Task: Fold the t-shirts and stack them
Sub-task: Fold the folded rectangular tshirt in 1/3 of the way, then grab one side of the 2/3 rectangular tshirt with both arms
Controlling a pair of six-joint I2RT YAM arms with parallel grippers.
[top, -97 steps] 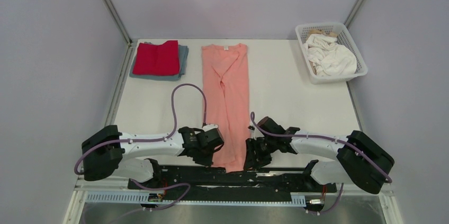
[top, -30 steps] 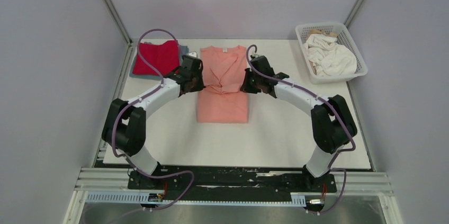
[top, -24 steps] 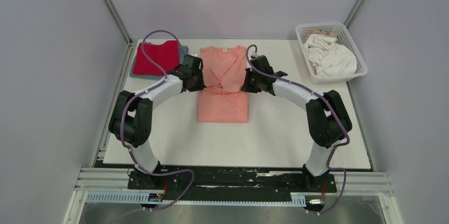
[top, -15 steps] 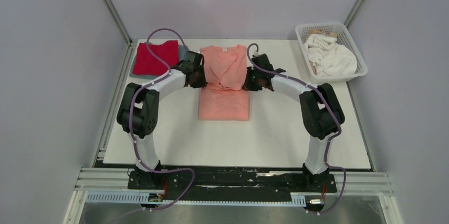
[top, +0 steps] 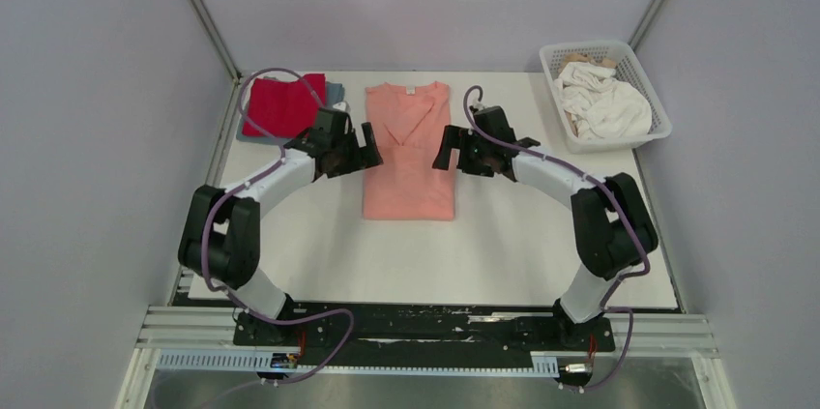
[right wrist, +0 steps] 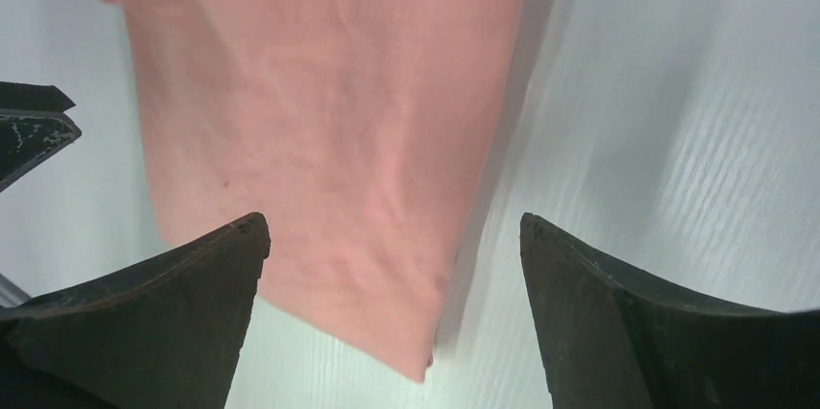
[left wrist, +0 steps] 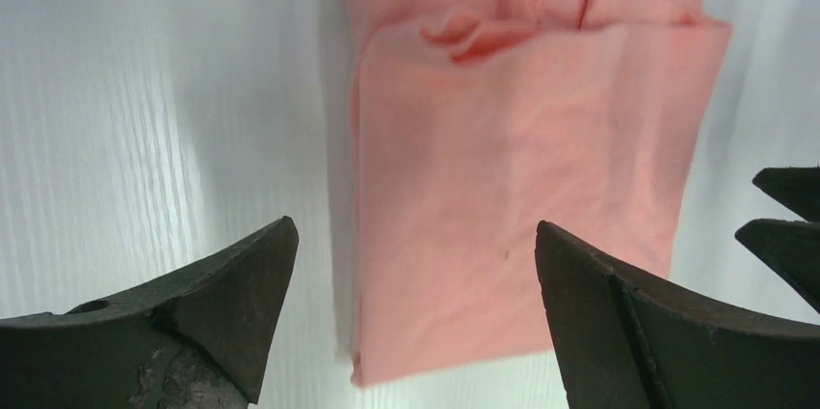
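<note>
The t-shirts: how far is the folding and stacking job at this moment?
Done: a red shirt lies folded on a grey-blue shirt at the far left. In hand: the pink shirt is half folded, its lower part doubled over; the left end effector and right end effector are open beside it, holding nothing. Left: finish the pink shirt, stack it, then do the white shirts in the basket.

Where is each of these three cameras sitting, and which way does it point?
Top external: fixed above and behind the arms, looking down over the table; both arms show whole, with the salmon-pink t-shirt between them.
Left wrist: on the left arm, looking down past the open left gripper at the shirt.
Right wrist: on the right arm, looking down past the open right gripper at the shirt.
Shared: both wrist views show the same folded shirt from opposite sides.
</note>
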